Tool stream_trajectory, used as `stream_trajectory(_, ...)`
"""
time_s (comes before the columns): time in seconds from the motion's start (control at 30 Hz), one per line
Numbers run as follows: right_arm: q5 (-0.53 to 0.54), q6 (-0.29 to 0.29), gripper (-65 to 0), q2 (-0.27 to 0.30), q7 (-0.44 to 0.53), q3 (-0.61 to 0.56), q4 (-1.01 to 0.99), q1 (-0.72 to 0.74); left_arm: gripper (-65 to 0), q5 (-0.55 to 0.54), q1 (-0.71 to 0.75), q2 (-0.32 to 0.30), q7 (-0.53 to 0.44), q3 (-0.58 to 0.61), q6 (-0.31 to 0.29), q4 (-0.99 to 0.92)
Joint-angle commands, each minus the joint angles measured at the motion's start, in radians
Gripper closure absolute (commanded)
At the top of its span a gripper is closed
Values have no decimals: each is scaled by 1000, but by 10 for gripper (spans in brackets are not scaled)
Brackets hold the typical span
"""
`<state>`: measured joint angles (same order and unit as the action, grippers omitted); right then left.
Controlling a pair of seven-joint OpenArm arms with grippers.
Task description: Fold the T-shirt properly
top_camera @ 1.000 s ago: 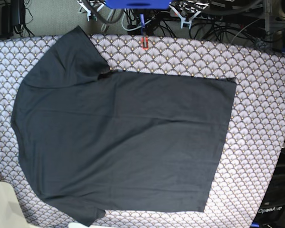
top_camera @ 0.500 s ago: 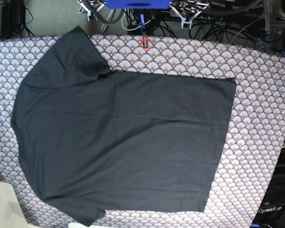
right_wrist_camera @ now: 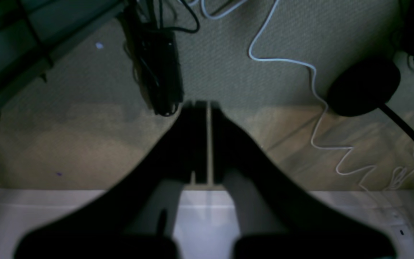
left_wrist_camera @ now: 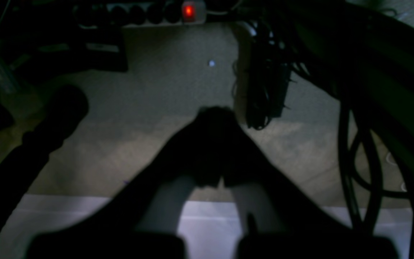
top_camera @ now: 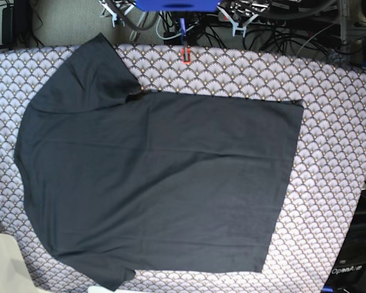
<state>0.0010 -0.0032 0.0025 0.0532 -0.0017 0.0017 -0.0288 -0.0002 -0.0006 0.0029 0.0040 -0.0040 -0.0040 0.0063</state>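
The dark charcoal T-shirt lies spread flat on the fan-patterned tablecloth, its collar end toward the left of the base view and its hem toward the right. One sleeve points to the far edge, the other reaches the near edge. The ends of both arms show at the top edge of the base view. In the left wrist view my left gripper hangs shut and empty over a carpeted floor. My right gripper is likewise shut, holding nothing, above floor and cables in the right wrist view.
Cables and a blue frame crowd the far side of the table. An orange tag sits at the far table edge. A power strip with a red light and a white cable lie on the floor.
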Motion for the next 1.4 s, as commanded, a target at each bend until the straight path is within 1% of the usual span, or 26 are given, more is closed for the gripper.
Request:
stream_trajectory(0.0,4,12,0,0,4,-2,1,-6,-1,2,-2,-1,3,0,2,-2)
stream_trajectory(0.23,4,12,0,4,4,-1,1,-13,0,7,12,-2,-3,3,-4,-4)
stream_trajectory(0.3,1,12,0,7,27,-5,2,-39,0,7,41,-4,-8,3,-6,4)
stream_trajectory(0.4,-2,12,0,20,135,-7,-2,-90,0,7,87,-10,-75,5,-6,4)
stream_trajectory(0.43,-2,12,0,27,164,-7,-2,-113,0,7,106,-27,-103,5,-6,2)
stream_trajectory(0.53,-2,12,0,41,242,-5,-2,-182,0,7,158,-47,-169,5,-8,-1)
stream_trajectory(0.6,-2,12,0,52,317,-7,-2,-231,0,7,195,-56,-220,5,-8,-2)
stream_trajectory(0.63,-2,12,0,61,357,-5,-2,-259,0,6,215,-74,-249,3,-8,-2)
stream_trajectory(0.7,1,12,0,69,439,1,-2,-308,0,1,253,-91,-319,0,-9,-2)
stream_trajectory(0.8,3,12,0,101,601,2,-2,-385,0,-1,316,-100,-459,-1,-9,-2)
stream_trajectory(0.97,4,12,0,124,844,2,-2,-488,0,-2,397,-122,-691,-3,-11,-4)
stream_trajectory(1.07,4,12,0,132,1052,1,-2,-558,0,-21,466,-126,-915,-14,-14,-4)
stream_trajectory(1.1,4,12,0,144,1138,2,-2,-580,0,-37,491,-126,-1010,-24,-31,-4)
stream_trajectory(1.17,4,12,0,155,1302,4,-2,-619,0,-83,537,-120,-1188,-50,-90,-4)
stream_trajectory(1.2,4,12,0,155,1341,4,2,-639,0,-102,551,-117,-1252,-60,-115,-4)
stream_trajectory(1.23,4,12,0,156,1327,6,34,-655,0,-122,563,-109,-1315,-66,-136,-4)
stream_trajectory(1.3,4,12,0,158,1327,6,105,-679,0,-165,584,-86,-1315,-77,-178,7)
stream_trajectory(1.37,4,12,0,159,1325,4,194,-727,0,-206,594,-80,-1320,-90,-222,14)
